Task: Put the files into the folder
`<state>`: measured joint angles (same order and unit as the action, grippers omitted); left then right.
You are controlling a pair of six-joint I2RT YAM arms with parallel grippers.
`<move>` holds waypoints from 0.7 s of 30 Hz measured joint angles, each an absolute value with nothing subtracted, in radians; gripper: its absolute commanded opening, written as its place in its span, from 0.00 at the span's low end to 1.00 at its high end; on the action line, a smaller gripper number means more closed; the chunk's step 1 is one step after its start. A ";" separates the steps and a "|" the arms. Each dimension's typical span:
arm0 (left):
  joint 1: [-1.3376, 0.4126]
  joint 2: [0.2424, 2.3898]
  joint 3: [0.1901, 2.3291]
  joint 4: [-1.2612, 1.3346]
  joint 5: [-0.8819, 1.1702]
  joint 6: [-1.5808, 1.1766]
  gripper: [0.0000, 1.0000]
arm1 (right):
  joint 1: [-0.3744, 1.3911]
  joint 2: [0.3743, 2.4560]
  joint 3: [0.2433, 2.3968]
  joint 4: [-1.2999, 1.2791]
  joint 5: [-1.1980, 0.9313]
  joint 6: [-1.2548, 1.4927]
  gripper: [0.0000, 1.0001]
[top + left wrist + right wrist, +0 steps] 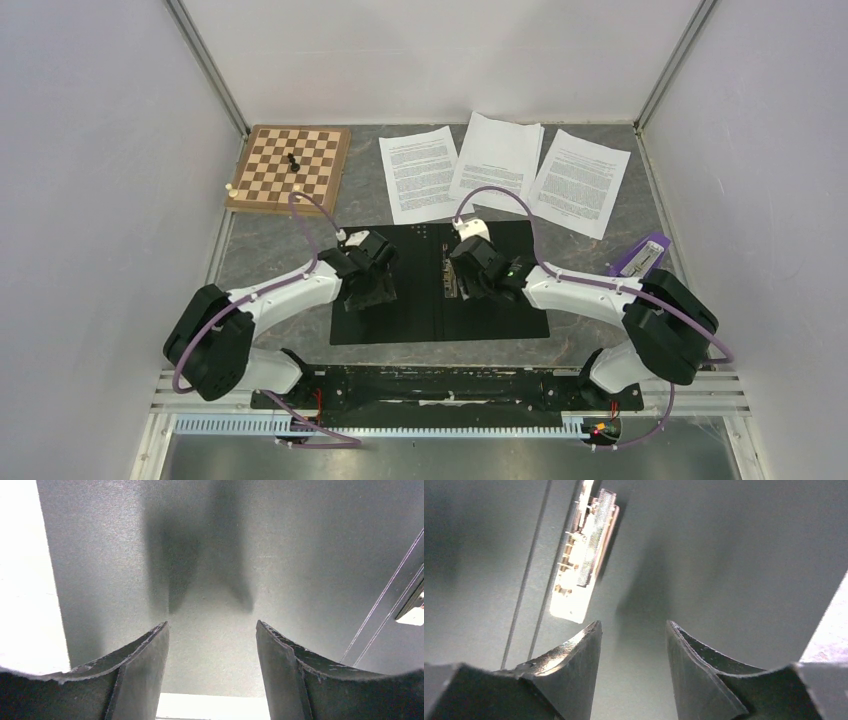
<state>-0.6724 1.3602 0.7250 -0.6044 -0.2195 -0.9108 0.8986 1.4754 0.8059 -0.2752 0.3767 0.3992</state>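
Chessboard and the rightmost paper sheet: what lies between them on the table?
The left sheet and the middle sheet lie side by side between the chessboard and the rightmost sheet. The top view shows it.

The top view is lit evenly and brightly from overhead. In the left wrist view the worktop (20, 580) at 9 o'clock is blown out white, and soft twin shadows of the left tool (211, 625) are cast on the folder (300, 555) toward 12 o'clock. In the right wrist view the clip (584, 555) at 11 o'clock is struck by glare.
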 measured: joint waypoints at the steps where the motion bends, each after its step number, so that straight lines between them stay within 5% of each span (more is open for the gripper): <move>1: -0.680 1.360 0.732 -0.619 -0.227 -0.899 0.71 | 0.897 1.475 0.804 -0.269 0.362 0.399 0.53; 17: -0.703 1.274 0.875 -0.746 -0.249 -0.772 0.72 | 0.816 1.652 0.973 -0.168 0.260 0.400 0.56; 21: -0.703 1.284 0.906 -0.742 -0.249 -0.763 0.72 | 0.817 1.713 0.975 -0.167 0.258 0.405 0.32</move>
<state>-0.7029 1.2842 0.9062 -0.7418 -0.2489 -0.7628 0.8169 1.7130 0.9752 -0.1669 0.2584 0.4046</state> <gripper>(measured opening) 0.721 0.498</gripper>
